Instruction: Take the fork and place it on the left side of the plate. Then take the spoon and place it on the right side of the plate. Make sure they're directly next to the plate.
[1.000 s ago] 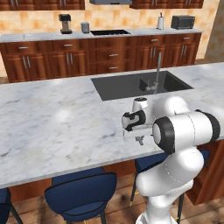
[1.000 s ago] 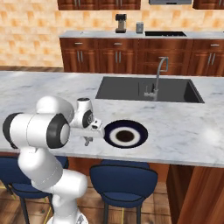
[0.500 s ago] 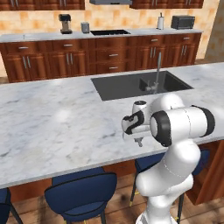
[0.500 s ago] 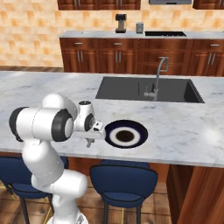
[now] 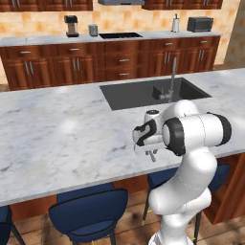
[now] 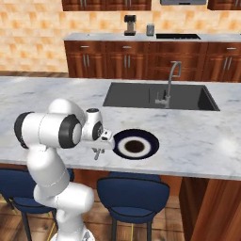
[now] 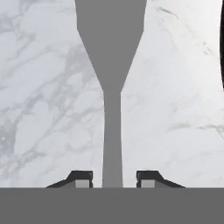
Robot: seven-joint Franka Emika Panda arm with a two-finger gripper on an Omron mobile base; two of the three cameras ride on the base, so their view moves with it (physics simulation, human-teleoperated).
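Grey fork (image 7: pixel 112 83) apparently freed, hand (image 7: pixel 113 179) fingers now apart beside it.

A glossy white robot arm (image 5: pixel 191 158) built of rounded, bulbous segments, with dark grey-black bands at its joints; two small dark fingertips (image 7: pixel 81 178) tip its end effector (image 7: pixel 113 180).

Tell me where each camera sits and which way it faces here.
Left base view: behind the arm's left, facing forward-down over marble counter and sink; white arm lower right.
Right base view: behind its right, same counter and sink, plus the plate; arm lower left.
Hand view: looks down along the open tool at the fork.
Both base views share the sink.
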